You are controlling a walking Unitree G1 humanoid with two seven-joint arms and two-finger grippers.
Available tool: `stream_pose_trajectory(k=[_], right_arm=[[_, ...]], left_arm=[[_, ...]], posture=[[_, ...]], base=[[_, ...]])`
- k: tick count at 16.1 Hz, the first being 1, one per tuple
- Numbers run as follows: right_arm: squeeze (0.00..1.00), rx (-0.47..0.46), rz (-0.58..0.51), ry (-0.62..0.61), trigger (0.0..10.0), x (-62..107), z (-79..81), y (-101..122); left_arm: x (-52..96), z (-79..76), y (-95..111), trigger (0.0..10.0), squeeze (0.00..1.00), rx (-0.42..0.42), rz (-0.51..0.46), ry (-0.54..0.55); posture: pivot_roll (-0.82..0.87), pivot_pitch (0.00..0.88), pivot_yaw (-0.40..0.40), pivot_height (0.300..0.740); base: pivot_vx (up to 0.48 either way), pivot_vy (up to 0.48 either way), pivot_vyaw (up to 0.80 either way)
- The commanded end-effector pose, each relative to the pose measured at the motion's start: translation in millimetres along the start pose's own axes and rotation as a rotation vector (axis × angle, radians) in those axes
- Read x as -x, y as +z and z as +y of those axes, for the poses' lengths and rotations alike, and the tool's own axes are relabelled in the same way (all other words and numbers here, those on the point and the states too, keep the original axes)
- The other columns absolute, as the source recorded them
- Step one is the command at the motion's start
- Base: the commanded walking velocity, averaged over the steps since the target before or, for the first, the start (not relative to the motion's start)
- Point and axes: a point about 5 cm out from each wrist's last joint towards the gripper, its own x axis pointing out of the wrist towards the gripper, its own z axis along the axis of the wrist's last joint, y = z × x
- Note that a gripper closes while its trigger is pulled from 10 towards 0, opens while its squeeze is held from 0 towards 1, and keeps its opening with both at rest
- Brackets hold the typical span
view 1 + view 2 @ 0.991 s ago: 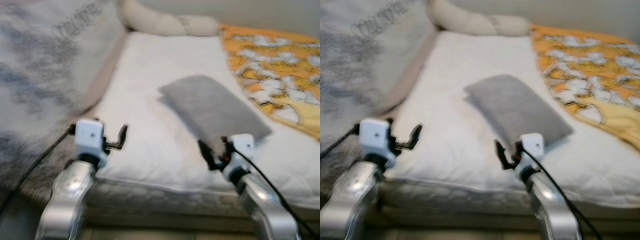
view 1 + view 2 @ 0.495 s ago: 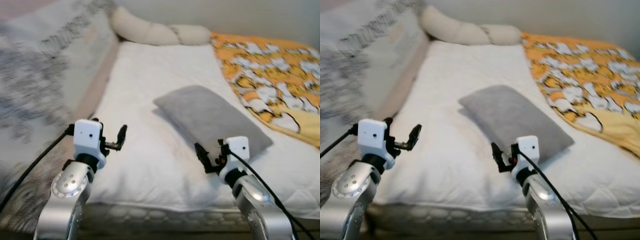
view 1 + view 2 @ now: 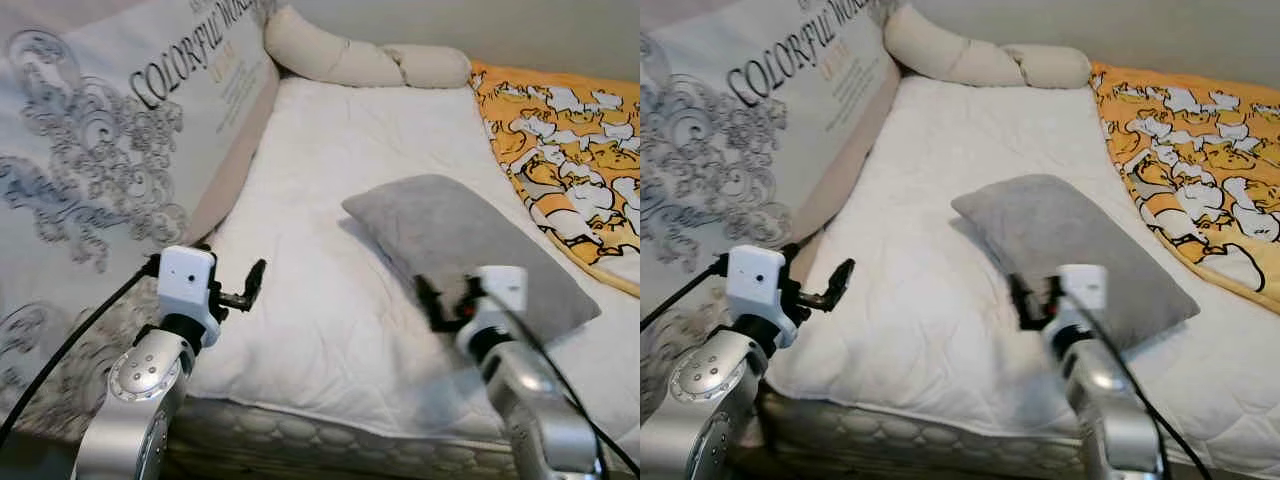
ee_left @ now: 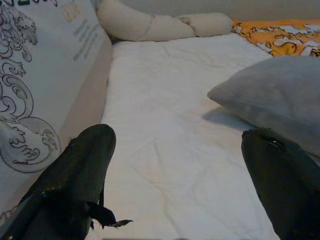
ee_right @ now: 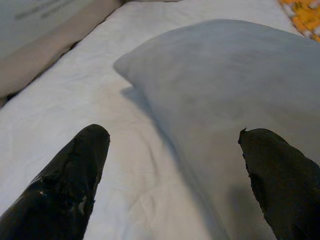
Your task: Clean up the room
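A grey pillow (image 3: 460, 235) lies askew on the white mattress (image 3: 340, 160), toward its right half. My right gripper (image 3: 435, 300) hovers open at the pillow's near end, and in the right wrist view the pillow (image 5: 225, 75) lies just beyond the spread fingers (image 5: 65, 185). My left gripper (image 3: 250, 285) is open over the mattress's near left corner, about a forearm's length left of the pillow, with nothing between its fingers (image 4: 75, 170). The pillow (image 4: 280, 95) lies off to one side in the left wrist view.
A large printed cushion (image 3: 110, 150) leans along the bed's left side. A cream bolster (image 3: 350, 60) lies across the far end. An orange patterned blanket (image 3: 570, 140) covers the right side. The mattress's quilted front edge (image 3: 330, 440) is just below my arms.
The camera has swung, so the bed sits further right and looks sharper. Both grippers stay open; the right one has crept a little closer to the pillow's near end.
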Motion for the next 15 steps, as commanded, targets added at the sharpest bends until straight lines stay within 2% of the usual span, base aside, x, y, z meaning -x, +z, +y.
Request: stream_pose_trajectory(k=[1, 4, 6, 8, 10, 12, 14, 15], right_arm=[[1.00, -0.041, 0.020, -0.051, 10.0, -2.4, -9.6, 1], [1.00, -0.114, 0.029, -0.172, 10.0, -12.6, -35.1, 7], [1.00, -0.179, 0.031, -0.293, 10.0, -20.5, -60.6, 10], [1.00, -0.190, 0.029, -0.378, 10.0, -24.4, -82.5, 13], [1.00, -0.195, 0.021, -0.446, 10.0, -24.8, -99.4, 17], [1.00, -0.258, 0.043, -0.605, 10.0, -18.7, -130.1, 15], [1.00, -0.325, 0.083, -0.666, 10.0, -13.6, -140.1, 4], [1.00, -0.380, 0.163, -0.654, 10.0, -14.8, -138.5, -11]], left_arm=[[-1.0, -2.8, 2, 10.0, 0.00, -0.018, 0.006, -0.028], [-4.9, -10.1, 3, 10.0, 0.00, -0.017, 0.022, -0.143], [-9.1, -13.1, 5, 10.0, 0.00, -0.027, 0.031, -0.210], [-11.1, -13.6, 4, 10.0, 0.00, -0.047, 0.042, -0.252], [-11.4, -14.0, 3, 10.0, 0.00, -0.051, 0.049, -0.261], [-10.8, -16.9, 3, 10.0, 0.00, -0.048, 0.056, -0.278], [-10.4, -17.0, 2, 10.0, 0.00, -0.043, 0.056, -0.277], [-10.1, -16.7, 1, 10.0, 0.00, -0.042, 0.058, -0.277]], posture=[[0.04, 0.000, -0.026, 0.740], [0.04, 0.000, -0.021, 0.740], [0.04, 0.000, -0.016, 0.740], [0.04, 0.000, -0.011, 0.740], [0.04, 0.000, -0.009, 0.740], [0.05, 0.000, -0.018, 0.740], [0.05, 0.000, -0.022, 0.740], [0.05, 0.000, -0.022, 0.740]], base=[[0.000, 0.000, 0.00], [0.000, 0.000, 0.00], [0.000, 0.000, 0.00], [0.000, 0.000, 0.00], [0.000, 0.000, 0.00], [0.000, 0.000, 0.00], [0.000, 0.000, 0.00], [0.000, 0.000, 0.00]])
